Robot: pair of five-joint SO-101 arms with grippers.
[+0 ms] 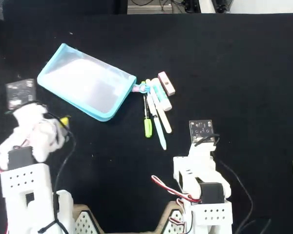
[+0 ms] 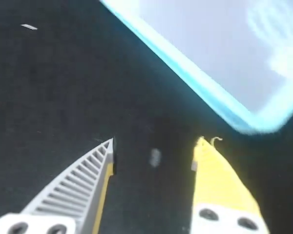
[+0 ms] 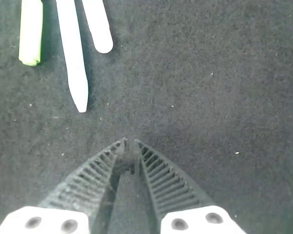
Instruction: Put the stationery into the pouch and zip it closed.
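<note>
Nothing is in yet. The light-blue zip pouch (image 1: 88, 83) with a translucent white face lies flat on the black table mat (image 1: 244, 73), far-left. Its long axis runs diagonally, far-left corner to near-right corner. The zipper pull (image 1: 140, 88) at the right end points at the stationery. I can't tell if the zip is open.

The stationery is bunched just right of that pull: green-barrelled pen (image 1: 148, 126), pale blue-white pen (image 1: 159, 130), cream marker (image 1: 164, 119), pink rectangular eraser block (image 1: 166, 83). They lie roughly parallel, long axes far-to-near, slightly fanned and touching.

Both are empty: left gripper (image 2: 154, 146) has its fingers spread, just beside the pouch's near edge and not touching it. The right gripper (image 3: 129, 144) has its fingers pressed together, near the pens' near tips.

Risks as I see them:
- The pens are packed tight, so a pinch on one could roll or drag its neighbours.
- The pouch is unpinned, so anything pushed at it would likely slide it.
</note>
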